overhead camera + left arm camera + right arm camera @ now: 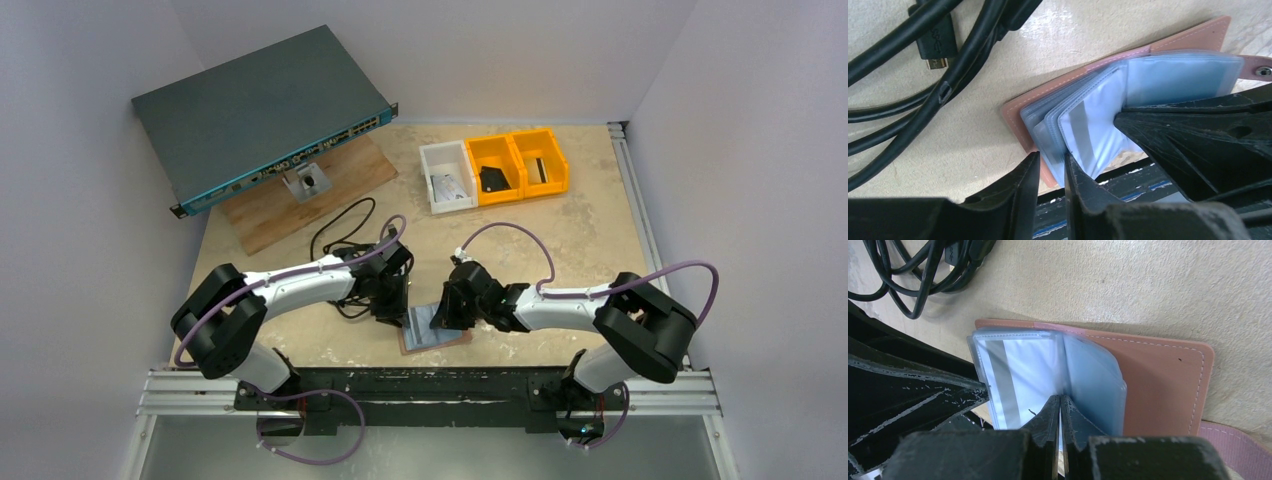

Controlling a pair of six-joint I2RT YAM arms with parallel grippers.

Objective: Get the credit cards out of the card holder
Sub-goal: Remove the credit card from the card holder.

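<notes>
At the near edge of the worktop (560, 235) the card holder (1158, 375) lies open, pink-brown leather down, and the wrist views show its clear pockets fanned up with a white card (1088, 132) inside. The right gripper (1060, 407) has its fingers pressed together on a pocket sleeve at the fold; the left gripper (1052, 165) stands with fingers narrowly apart at the pockets' corner. Black cables (923, 90) crowd the left side, bins (495, 170) sit far back.

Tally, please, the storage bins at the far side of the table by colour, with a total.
White bins: 1
Orange bins: 2
Total: 3
</notes>
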